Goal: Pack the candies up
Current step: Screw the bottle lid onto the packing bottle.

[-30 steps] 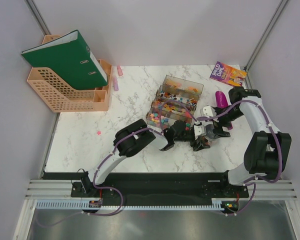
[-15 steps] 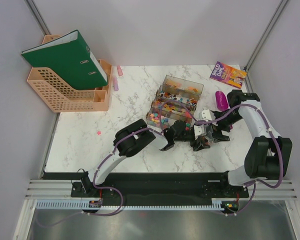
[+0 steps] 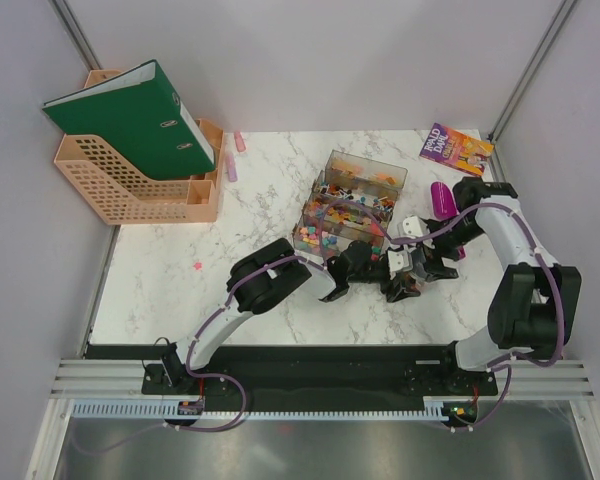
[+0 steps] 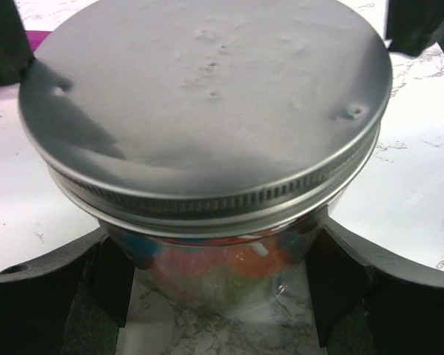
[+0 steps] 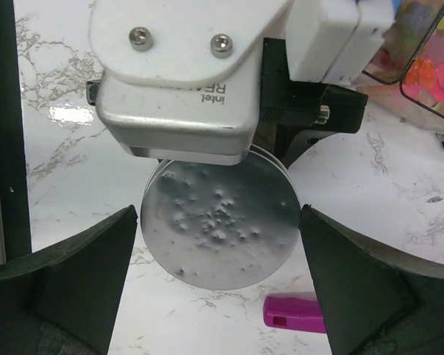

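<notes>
A small clear round jar (image 4: 222, 270) with a silver screw lid (image 4: 207, 96) stands on the marble table, with candies showing through its glass. My left gripper (image 4: 226, 288) is shut on the jar's body, one finger on each side. My right gripper (image 5: 220, 222) comes from above with its fingertips (image 5: 126, 237) at the rim of the lid (image 5: 218, 222). In the top view both grippers, left (image 3: 392, 282) and right (image 3: 425, 265), meet right of the trays and hide the jar. More candies (image 3: 345, 212) fill three clear trays (image 3: 365, 165). The purple scoop (image 3: 442, 198) lies behind the right arm.
A peach file rack (image 3: 130, 190) with a green binder stands at the back left. A book (image 3: 455, 148) lies at the back right. Pink markers (image 3: 233, 160) lie near the rack. One stray pink candy (image 3: 196, 266) lies on the left. A magenta piece (image 5: 294, 312) lies beside the jar.
The right arm's elbow and gripper have shifted slightly back and forth over the jar. The left arm and the jar have stayed in place.
</notes>
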### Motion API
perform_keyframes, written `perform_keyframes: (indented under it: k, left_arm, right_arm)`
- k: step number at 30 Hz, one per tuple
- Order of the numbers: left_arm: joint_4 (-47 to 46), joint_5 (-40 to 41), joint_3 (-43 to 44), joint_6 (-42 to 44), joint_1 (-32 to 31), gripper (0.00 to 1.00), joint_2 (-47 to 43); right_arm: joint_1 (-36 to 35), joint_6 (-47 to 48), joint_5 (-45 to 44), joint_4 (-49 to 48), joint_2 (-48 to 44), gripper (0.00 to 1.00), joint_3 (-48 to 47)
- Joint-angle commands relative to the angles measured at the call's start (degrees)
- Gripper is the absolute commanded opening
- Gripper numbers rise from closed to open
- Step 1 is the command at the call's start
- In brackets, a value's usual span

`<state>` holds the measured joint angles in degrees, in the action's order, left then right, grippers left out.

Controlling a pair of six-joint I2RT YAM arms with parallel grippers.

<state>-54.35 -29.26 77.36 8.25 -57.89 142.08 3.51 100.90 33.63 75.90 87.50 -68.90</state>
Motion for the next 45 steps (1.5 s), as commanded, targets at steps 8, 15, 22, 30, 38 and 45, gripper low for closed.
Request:
perform_keyframes:
  k: [8,15,22,30,38,45]
  left_arm:
    - [36.33,9.66,-6.43,12.31,1.81,0.02,12.17]
    - [36.42,9.74,-6.35,12.32,1.9,0.02,12.08]
    - [36.42,9.83,-6.43,12.32,1.81,0.02,12.08]
    - [36.42,9.92,-6.43,12.75,1.9,0.02,12.08]
    - [36.42,10.27,-6.61,13.37,1.81,0.02,11.64]
    - [35.72,10.62,-7.57,14.25,1.9,0.02,11.11]
  right_arm:
    - [-0.17,0.61,-1.46,7.69,2.5,0.98,0.26]
    - [-0.17,-3.33,-1.63,7.6,3.2,0.81,0.79]
    - [2.37,-16.68,1.17,6.2,3.73,0.52,6.14]
    - [9.85,-29.79,-2.15,0.22,2.76,0.5,14.84]
    - [10.91,-42.0,-9.27,-3.56,3.73,0.5,17.66]
    - [11.78,-42.48,-8.94,-2.61,3.21,0.61,16.44]
